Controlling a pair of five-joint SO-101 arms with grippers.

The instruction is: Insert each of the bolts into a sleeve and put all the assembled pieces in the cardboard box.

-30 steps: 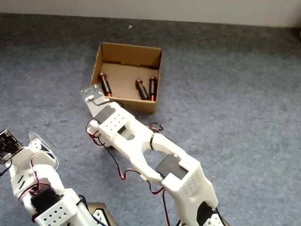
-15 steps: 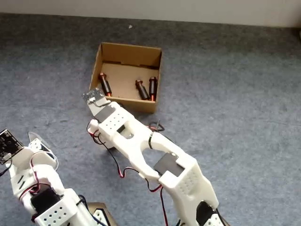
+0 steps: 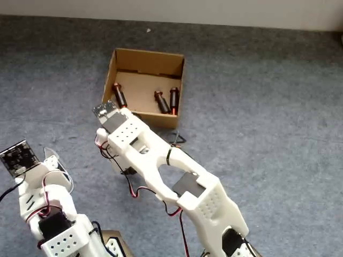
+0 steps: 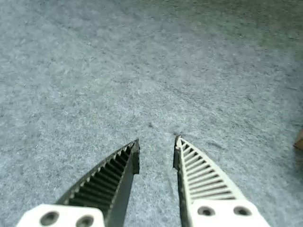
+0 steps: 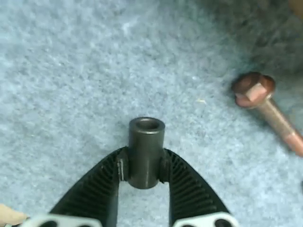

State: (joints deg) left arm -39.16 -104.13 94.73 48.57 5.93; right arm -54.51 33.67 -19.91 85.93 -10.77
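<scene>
Sleeve [image 5: 147, 142] clamped in right tool [image 5: 145, 161], bolt [image 5: 265, 106] nearby

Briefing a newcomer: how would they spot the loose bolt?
Start at the cardboard box on the grey carpet; by its front corner the right gripper grips a dark sleeve. The loose bolt lies near that sleeve: copper, hex-headed, bare, unlike the three sleeved bolts in the box.

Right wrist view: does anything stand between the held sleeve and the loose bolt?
Nothing visible does. The right gripper holds the sleeve, the bolt lies apart from it, and bare carpet lies between them.
</scene>
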